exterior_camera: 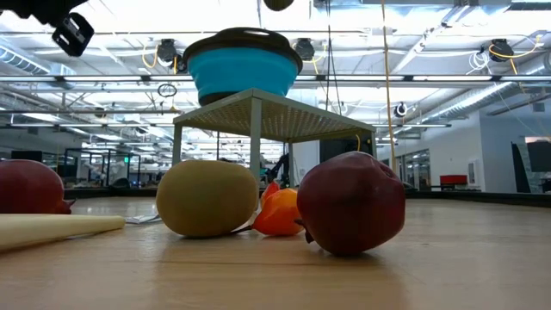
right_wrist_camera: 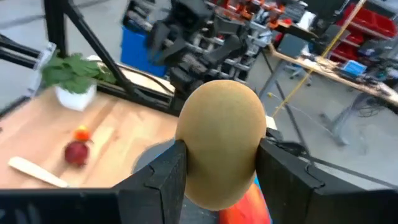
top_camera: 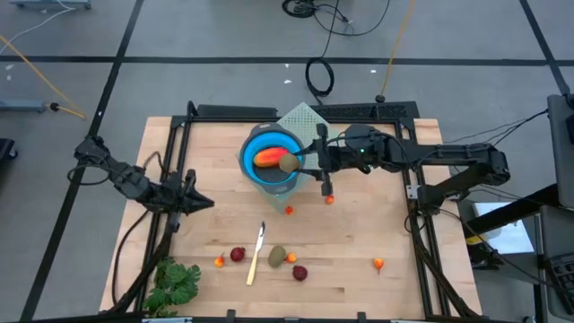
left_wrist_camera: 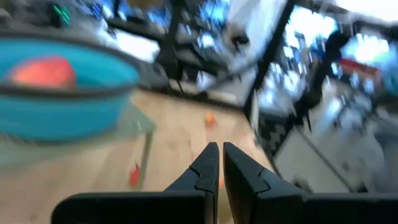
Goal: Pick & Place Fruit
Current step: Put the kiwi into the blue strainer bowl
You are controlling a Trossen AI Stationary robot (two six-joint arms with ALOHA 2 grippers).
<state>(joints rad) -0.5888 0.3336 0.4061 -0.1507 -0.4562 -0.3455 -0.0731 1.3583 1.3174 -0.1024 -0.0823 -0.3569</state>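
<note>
A tan-brown oval fruit [right_wrist_camera: 221,143] sits between black fingers [right_wrist_camera: 155,180] above a blue bowl [top_camera: 269,144] holding an orange-red oblong [top_camera: 267,159].

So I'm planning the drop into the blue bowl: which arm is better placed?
The right. Its end effector already grips a brown-green oval fruit directly above the blue bowl. The left end effector is shut, empty, off to the side.

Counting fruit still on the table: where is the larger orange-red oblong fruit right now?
In the high view the orange-red oblong fruit lies inside the blue round bowl at the table's far middle, beside the brown-green oval held by the right tool.
</note>
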